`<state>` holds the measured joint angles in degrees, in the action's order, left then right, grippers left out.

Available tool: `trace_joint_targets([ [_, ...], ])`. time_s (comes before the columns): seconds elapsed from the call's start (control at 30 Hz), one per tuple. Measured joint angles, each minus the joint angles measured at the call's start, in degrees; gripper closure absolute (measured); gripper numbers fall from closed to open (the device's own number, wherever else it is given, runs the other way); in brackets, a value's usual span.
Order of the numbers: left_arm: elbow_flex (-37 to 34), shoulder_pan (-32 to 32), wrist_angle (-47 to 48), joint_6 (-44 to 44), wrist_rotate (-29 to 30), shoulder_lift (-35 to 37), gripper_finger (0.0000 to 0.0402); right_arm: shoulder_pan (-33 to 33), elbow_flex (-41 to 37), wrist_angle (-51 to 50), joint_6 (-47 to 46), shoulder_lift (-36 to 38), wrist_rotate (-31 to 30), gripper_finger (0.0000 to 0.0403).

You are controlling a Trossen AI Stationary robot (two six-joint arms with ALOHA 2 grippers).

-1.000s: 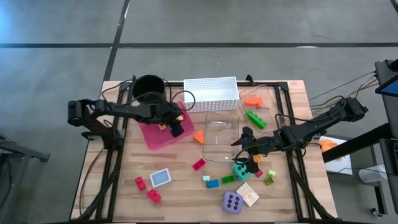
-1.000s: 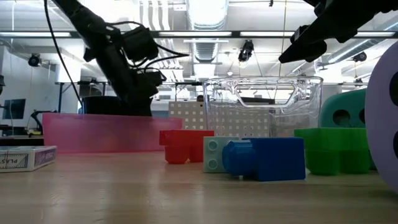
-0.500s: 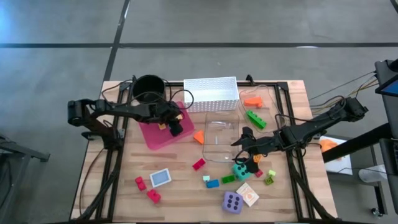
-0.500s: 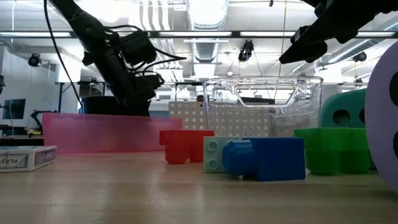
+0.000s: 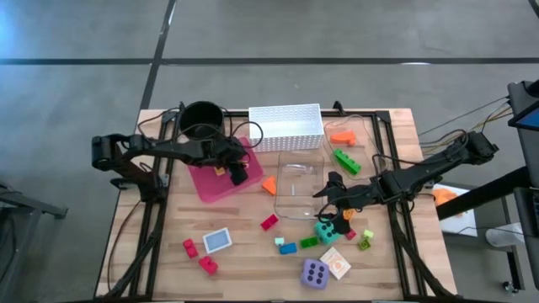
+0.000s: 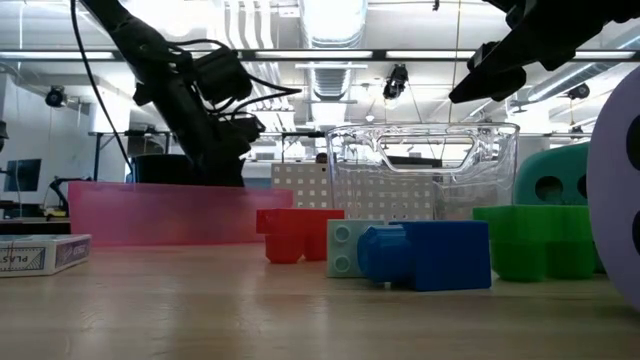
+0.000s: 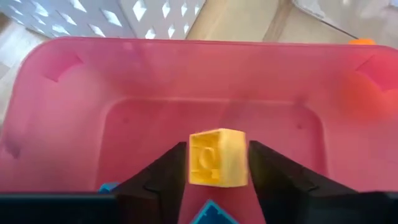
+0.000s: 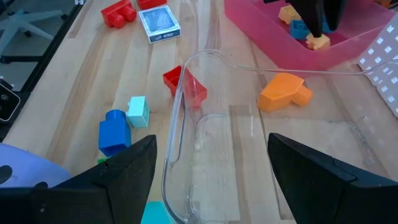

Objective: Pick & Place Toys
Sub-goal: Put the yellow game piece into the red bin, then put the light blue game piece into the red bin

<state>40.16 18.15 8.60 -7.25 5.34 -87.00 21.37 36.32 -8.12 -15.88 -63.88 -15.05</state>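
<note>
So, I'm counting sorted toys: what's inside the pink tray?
In the pink tray, a yellow brick sits between the left gripper jaws, beside a blue piece. A second yellow piece and another blue one show too.

We see our left gripper (image 7: 214, 163), low over the pink tray (image 7: 74, 124), now with its fingers spread a little wider around the yellow brick (image 7: 217, 157) than a second ago, gaps showing either side.
</note>
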Motion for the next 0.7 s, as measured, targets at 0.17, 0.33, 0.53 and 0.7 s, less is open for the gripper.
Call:
trace_joint_targets([
  [0.17, 1.33, -0.75, -0.06, -0.53, -0.28, 0.24, 0.0179, 0.0, 0.0, 0.0, 0.0, 0.0, -0.02, 0.0097],
  [0.33, 5.36, -4.91, -0.42, -0.21, -1.17, 2.05, 0.0171, 0.0, 0.0, 0.0, 0.0, 0.0, -0.07, 0.0097],
  [0.53, 8.96, -15.94, -8.01, 2.66, -1.14, 2.88, 0.0171, -0.07, -0.02, -0.07, 0.0, 0.0, -0.1, 0.0097],
  [0.7, 8.96, -27.81, -11.72, 4.08, 2.6, 1.83, 0.0171, -0.04, -0.03, -0.08, 0.0, 0.0, -0.1, 0.0097],
])
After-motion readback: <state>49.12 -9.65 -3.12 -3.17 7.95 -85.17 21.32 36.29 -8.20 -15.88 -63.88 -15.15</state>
